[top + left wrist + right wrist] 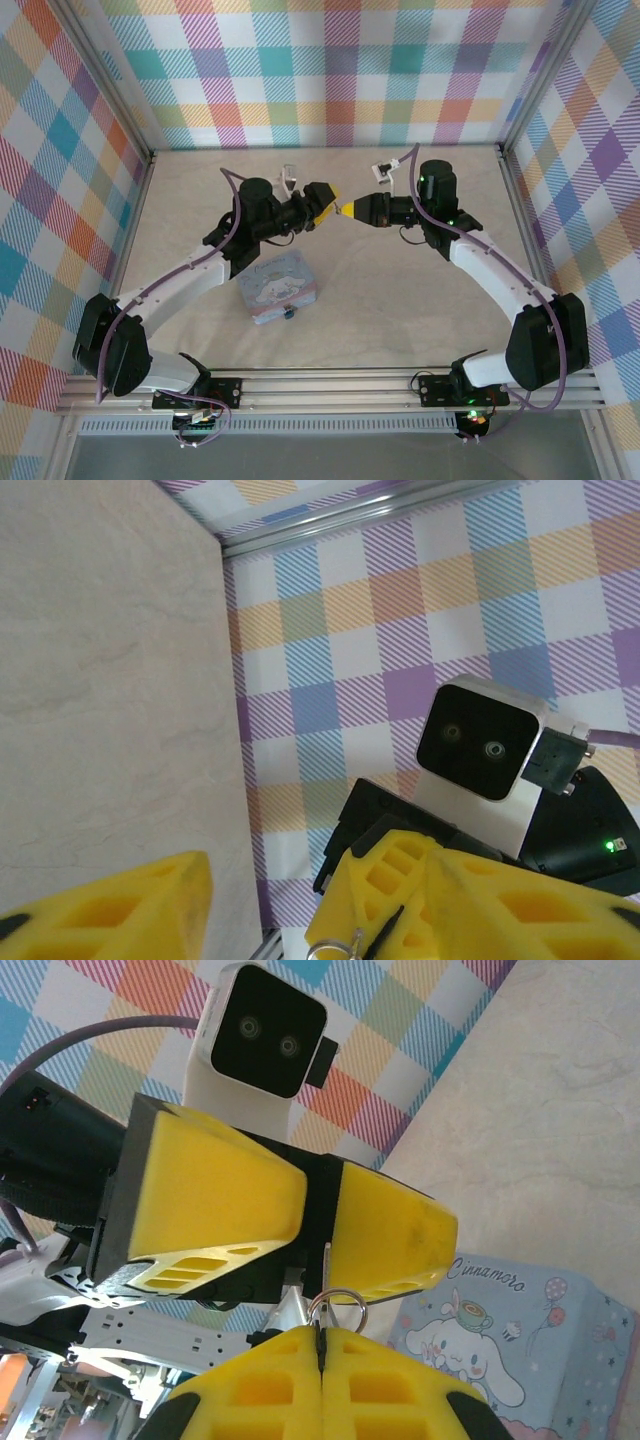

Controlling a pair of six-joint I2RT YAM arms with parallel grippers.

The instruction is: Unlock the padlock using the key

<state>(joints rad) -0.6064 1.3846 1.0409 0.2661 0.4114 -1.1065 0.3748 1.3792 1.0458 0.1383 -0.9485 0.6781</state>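
The tiny dark blue padlock [288,315] lies on the table at the near edge of the pale blue cartoon tin [280,289]. Both grippers meet in the air above mid-table, tip to tip. My right gripper [347,209] [322,1332] is shut on the key [325,1260]. The key's thin metal end and silver ring [338,1307] stick out of the fingertips. The key's end reaches into the gap between the yellow fingers of my left gripper [325,203] [322,1245], which is open. In the left wrist view one left finger [110,910] is at bottom left, facing the shut right fingers [400,900] and the ring [335,950].
The tin [520,1330] sits on the table below and nearer than the grippers. Plaid walls and an aluminium frame [325,148] enclose the beige table. The right wrist camera [480,738] and left wrist camera [265,1030] face each other closely.
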